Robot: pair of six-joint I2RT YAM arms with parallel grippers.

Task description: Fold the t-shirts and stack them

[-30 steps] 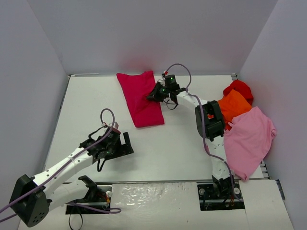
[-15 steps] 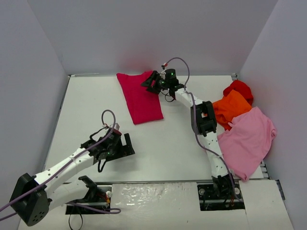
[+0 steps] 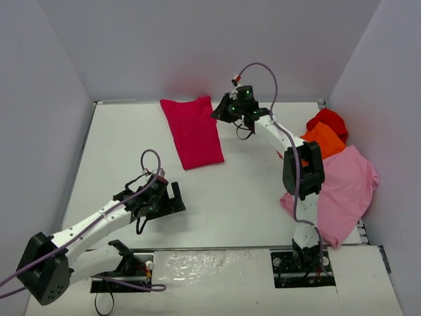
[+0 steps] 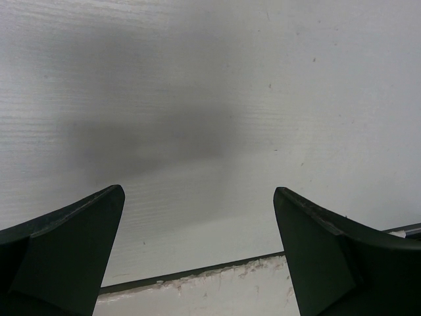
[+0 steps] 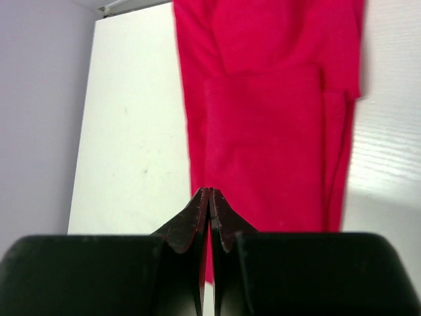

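Hanging at raspberry-red t-shirt (image 3: 194,135) edge, right tool (image 3: 216,116) closed

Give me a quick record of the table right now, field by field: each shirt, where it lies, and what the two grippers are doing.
raspberry-red shirt: folded into a long strip, lying flat at the far side of the table
unfolded heap: bright red shirt, orange shirt, pale pink shirt, crumpled together at the right edge
left gripper: open, empty, over bare tabletop near the front
right gripper: shut, by the far right edge of the folded strip, no cloth visibly pinched
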